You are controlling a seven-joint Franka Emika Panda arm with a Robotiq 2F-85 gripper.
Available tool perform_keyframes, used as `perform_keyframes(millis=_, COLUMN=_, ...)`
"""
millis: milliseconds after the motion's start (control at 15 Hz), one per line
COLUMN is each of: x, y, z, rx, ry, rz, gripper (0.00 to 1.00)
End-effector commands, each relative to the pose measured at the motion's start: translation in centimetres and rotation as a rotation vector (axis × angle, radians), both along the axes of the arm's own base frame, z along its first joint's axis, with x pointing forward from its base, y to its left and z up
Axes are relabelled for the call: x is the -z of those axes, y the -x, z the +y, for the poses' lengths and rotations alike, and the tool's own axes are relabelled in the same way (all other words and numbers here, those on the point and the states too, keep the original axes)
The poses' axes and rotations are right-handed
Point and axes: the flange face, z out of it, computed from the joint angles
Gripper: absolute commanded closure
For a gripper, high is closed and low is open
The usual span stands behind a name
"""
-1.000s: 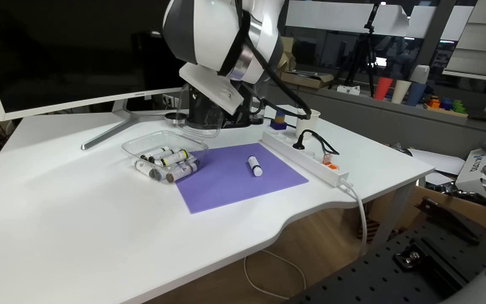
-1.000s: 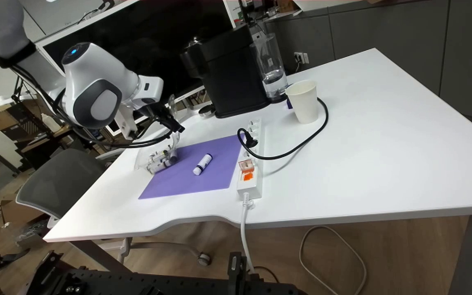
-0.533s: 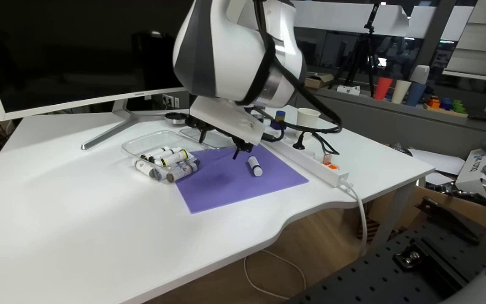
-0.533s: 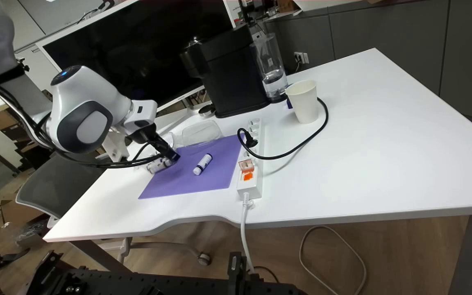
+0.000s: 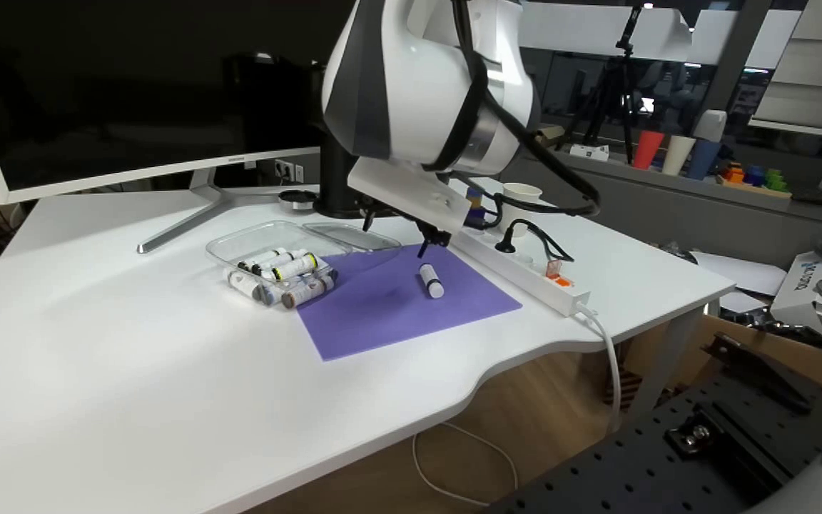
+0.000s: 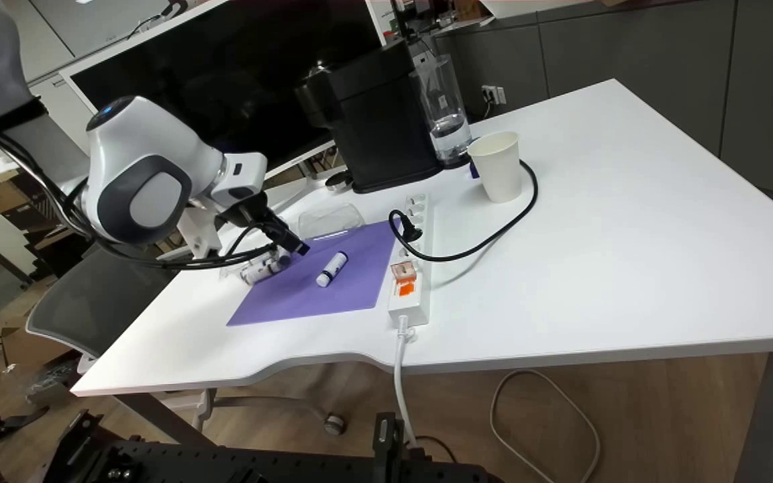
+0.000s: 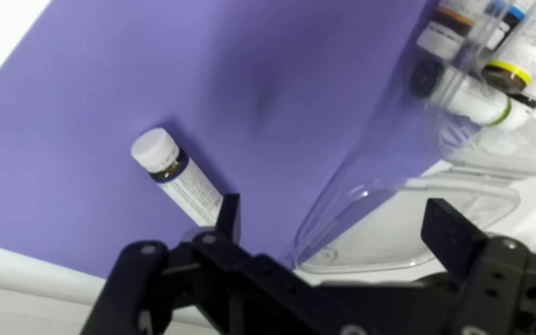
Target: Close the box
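Note:
The box is a clear plastic case, open, with several small bottles inside; its tray [image 5: 257, 238] stands on the white desk and the edge of the purple sheet. Its near wall also shows in the wrist view [image 7: 452, 139]. The hinged lid [image 5: 343, 235] lies folded out, low over the sheet and desk; it also shows in an exterior view [image 6: 329, 218] and the wrist view [image 7: 375, 232]. My gripper [image 5: 394, 238] is open and empty above the lid. In the wrist view the jaws [image 7: 333, 216] are wide apart with the lid seen between them. In an exterior view the arm hides most of the tray.
A loose white-capped bottle [image 5: 431, 280] lies on the purple sheet [image 5: 382, 321], close to one finger. A white power strip [image 5: 514, 268] with a black plug runs beside the sheet. A tall black block [image 6: 380, 127], a paper cup [image 6: 497, 168] and a monitor [image 5: 133, 93] stand behind.
The lid stood raised beside my gripper one second ago and now lies folded down and outward. The gripper moved down toward the sheet, then slightly up and away from the tray.

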Motion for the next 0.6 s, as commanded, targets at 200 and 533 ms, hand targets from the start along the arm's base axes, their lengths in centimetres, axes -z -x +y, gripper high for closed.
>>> perform_keyframes(millis=200, x=-3.6, y=-3.7, z=-2.7, rx=0.151, ry=-0.122, rz=-0.109, gripper=0.0)
perform_keyframes(millis=533, x=-2.0, y=-5.1, z=-3.7, rx=0.187, ry=-0.247, rz=-0.1, gripper=0.0)
